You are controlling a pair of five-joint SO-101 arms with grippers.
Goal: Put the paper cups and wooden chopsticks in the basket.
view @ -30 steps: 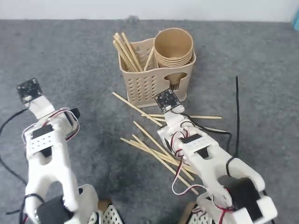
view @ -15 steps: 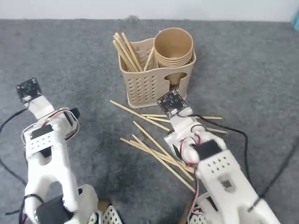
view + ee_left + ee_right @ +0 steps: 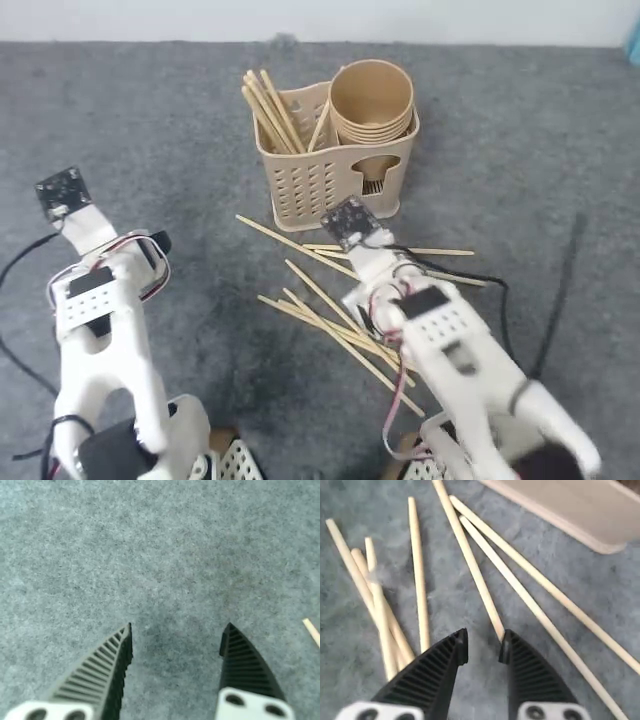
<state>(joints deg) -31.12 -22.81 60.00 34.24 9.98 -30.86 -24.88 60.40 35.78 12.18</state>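
We see the grey mat under both arms. Beyond our right gripper stands the basket, with the stack of paper cups in one compartment and several chopsticks upright in the other. The cups look done, so we judge the step in hand to be gathering the loose chopsticks scattered on the mat around that gripper. Its jaws stand narrowly apart, gripping nothing, with the end of one stick just ahead of the gap. Next it should settle over that end and close. The left gripper hangs spread wide over bare mat, holding nothing.
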